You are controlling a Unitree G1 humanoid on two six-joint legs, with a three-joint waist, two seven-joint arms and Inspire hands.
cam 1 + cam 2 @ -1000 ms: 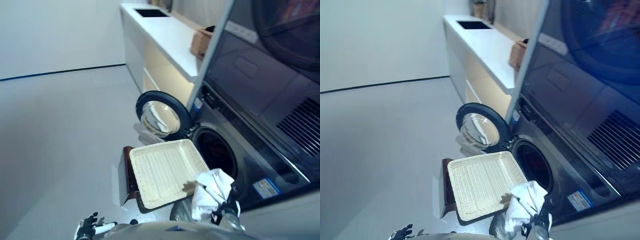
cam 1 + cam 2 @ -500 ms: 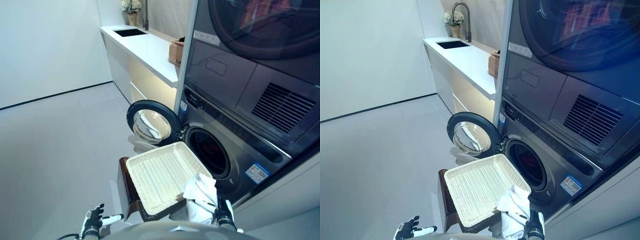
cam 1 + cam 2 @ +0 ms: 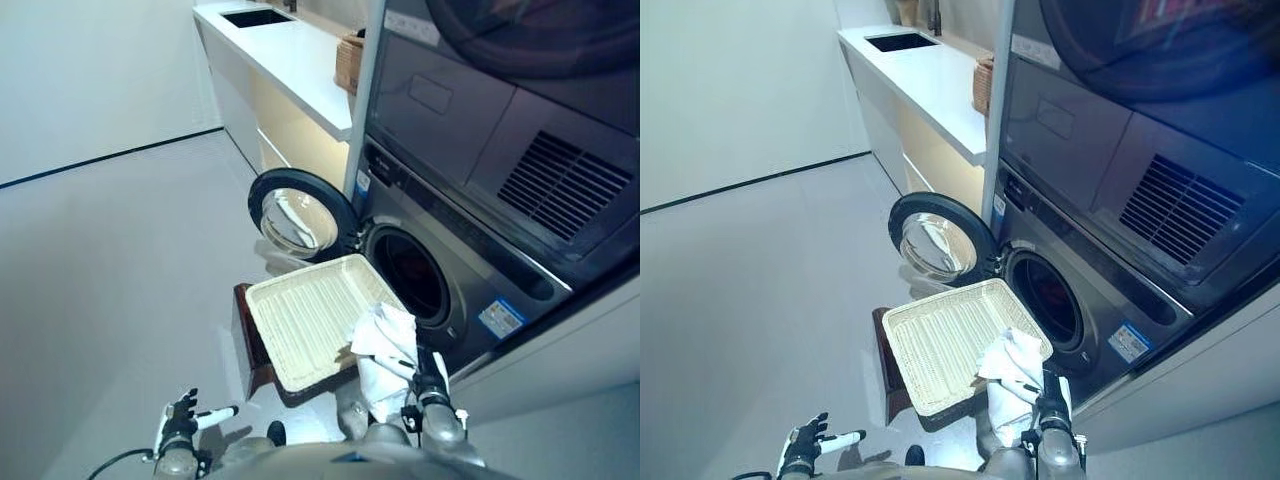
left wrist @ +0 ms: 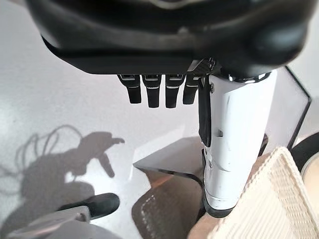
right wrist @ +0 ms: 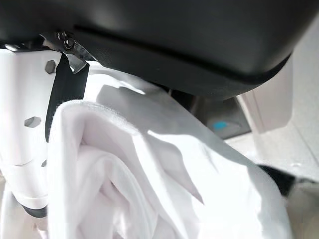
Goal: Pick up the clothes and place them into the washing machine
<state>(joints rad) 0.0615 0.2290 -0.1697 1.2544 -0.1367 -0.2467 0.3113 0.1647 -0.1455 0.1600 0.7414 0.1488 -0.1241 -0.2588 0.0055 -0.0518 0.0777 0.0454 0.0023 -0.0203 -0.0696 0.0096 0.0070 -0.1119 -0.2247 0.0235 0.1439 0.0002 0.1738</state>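
The right hand [image 3: 428, 392] is raised in front of the washing machine [image 3: 440, 270], just beside the near corner of the cream wicker tray [image 3: 300, 320], its fingers clenched on a bunched white garment [image 3: 383, 350]. The right wrist view shows the cloth folded against the white thumb cover. The left hand [image 3: 182, 425] hangs low above the floor [image 3: 110, 260]; its own wrist view shows fingers [image 4: 149, 92] released and straight.
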